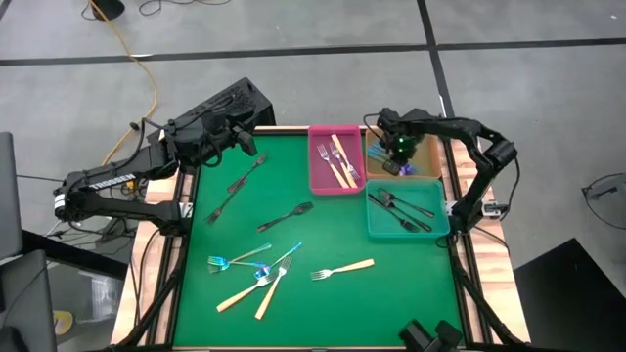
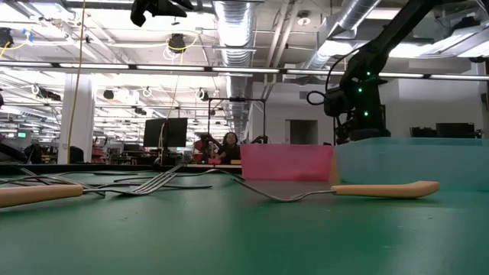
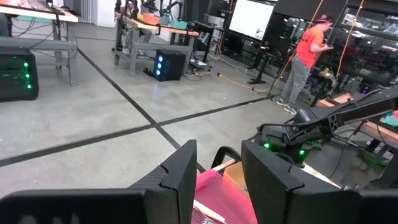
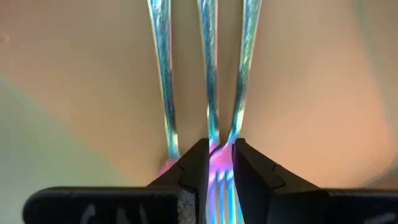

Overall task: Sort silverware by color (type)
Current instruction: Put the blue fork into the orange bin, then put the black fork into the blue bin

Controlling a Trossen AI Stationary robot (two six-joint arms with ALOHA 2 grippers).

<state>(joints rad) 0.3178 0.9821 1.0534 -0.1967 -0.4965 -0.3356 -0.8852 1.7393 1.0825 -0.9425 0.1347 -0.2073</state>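
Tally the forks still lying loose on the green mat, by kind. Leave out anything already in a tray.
Tan-handled forks: 3
Blue forks: 3
Black forks: 3
Total: 9

Two tan-handled forks (image 1: pixel 340 159) lie in the pink bin (image 1: pixel 320 179), dark black forks (image 1: pixel 403 209) in the teal bin (image 1: pixel 377 229), and blue iridescent forks (image 4: pixel 208 74) in the tan bin (image 1: pixel 430 154). On the green mat (image 1: pixel 391 293) lie three black forks (image 1: pixel 235 186), blue forks (image 1: pixel 240 260), seemingly three, and three tan-handled forks (image 1: pixel 344 269).
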